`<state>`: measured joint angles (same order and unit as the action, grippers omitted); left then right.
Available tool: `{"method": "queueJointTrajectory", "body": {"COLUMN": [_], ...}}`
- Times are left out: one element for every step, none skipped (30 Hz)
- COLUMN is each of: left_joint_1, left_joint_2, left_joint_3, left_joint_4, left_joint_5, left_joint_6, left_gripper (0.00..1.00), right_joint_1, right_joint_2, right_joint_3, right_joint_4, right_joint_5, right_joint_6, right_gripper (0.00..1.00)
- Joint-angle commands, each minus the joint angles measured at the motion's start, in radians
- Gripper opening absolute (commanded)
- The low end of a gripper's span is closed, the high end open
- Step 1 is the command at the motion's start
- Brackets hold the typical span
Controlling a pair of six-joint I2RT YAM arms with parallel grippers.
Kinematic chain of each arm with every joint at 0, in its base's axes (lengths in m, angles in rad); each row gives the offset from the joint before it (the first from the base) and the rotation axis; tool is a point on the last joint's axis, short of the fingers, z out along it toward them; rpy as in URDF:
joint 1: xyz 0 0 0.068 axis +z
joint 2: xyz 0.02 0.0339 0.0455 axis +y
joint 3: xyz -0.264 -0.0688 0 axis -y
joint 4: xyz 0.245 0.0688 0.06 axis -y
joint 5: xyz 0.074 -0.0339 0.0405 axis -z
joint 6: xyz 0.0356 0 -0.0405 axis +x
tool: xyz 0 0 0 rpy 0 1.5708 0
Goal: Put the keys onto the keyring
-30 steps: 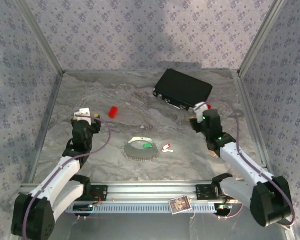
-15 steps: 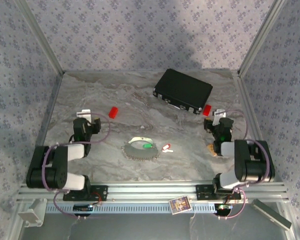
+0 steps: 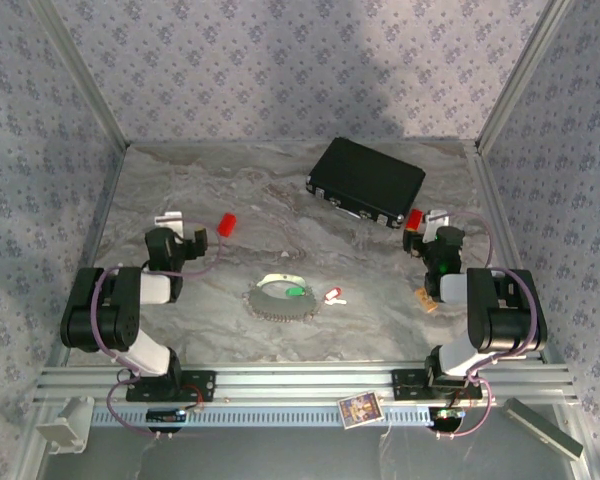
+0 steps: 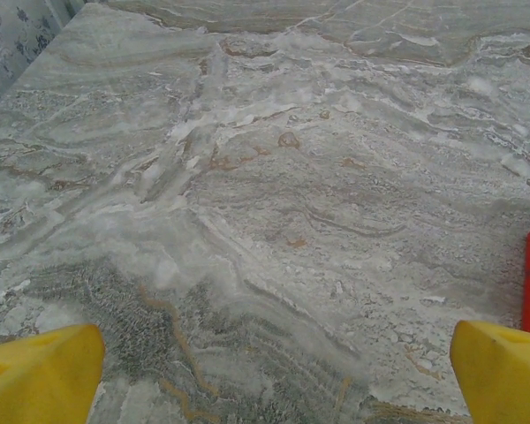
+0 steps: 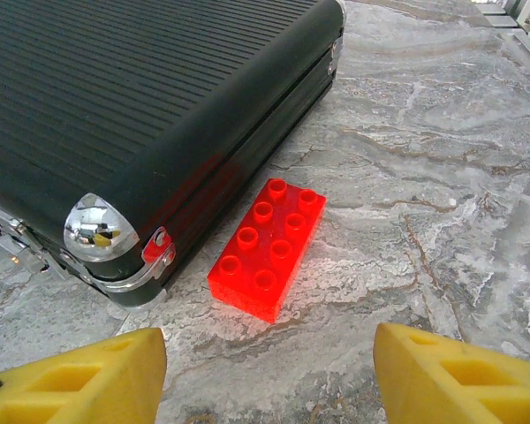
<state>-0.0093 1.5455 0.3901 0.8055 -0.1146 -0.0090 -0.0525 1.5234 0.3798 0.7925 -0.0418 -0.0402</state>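
The keyring (image 3: pixel 270 305), a broad grey loop with a toothed edge, lies at the table's middle. A green key (image 3: pixel 296 292) rests inside its right part. A red-and-white key (image 3: pixel 333 295) lies just right of the loop, apart from it. My left gripper (image 3: pixel 180 228) sits low at the left, well away from the loop; in the left wrist view it (image 4: pixel 269 380) is open over bare marble. My right gripper (image 3: pixel 427 222) sits at the right; in the right wrist view it (image 5: pixel 265 380) is open, with nothing between its yellow fingertips (image 5: pixel 464 375).
A black case (image 3: pixel 366 180) lies at the back right. One red block (image 5: pixel 268 247) lies against its corner, just ahead of my right gripper. Another red block (image 3: pixel 226 223) lies right of my left gripper. Fabric walls and metal rails (image 3: pixel 280 378) close the table in.
Both arms have folded back toward their bases, elbows drawn in. The right gripper shifted slightly right, and both grippers have opened wider. The keys and keyring have not moved.
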Motion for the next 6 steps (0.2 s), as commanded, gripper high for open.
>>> {"method": "queueJointTrajectory", "body": {"left_joint_1": [0.013,0.015,0.017,0.016,0.017,0.016], "left_joint_2": [-0.006,-0.007,-0.006,-0.007,-0.006,-0.007], "left_joint_3": [0.033,0.033,0.033,0.032,0.03,0.028], "left_joint_4": [-0.006,-0.005,-0.006,-0.005,0.0,0.001], "left_joint_5": [0.039,0.037,0.041,0.041,0.042,0.041], "left_joint_6": [-0.016,-0.017,-0.018,-0.017,-0.018,-0.018], "left_gripper": [1.0,1.0,1.0,1.0,1.0,1.0], "right_joint_1": [0.002,0.002,0.003,0.003,0.005,0.017], "right_joint_2": [0.0,-0.001,-0.002,-0.002,-0.002,-0.002], "right_joint_3": [0.017,0.017,0.017,0.017,0.016,0.012], "right_joint_4": [0.005,0.004,0.004,0.005,0.006,0.009], "right_joint_5": [0.011,0.01,0.01,0.011,0.016,0.038], "right_joint_6": [0.01,0.01,0.01,0.01,0.008,0.002], "right_gripper": [0.68,0.7,0.73,0.95,0.99,0.99]}}
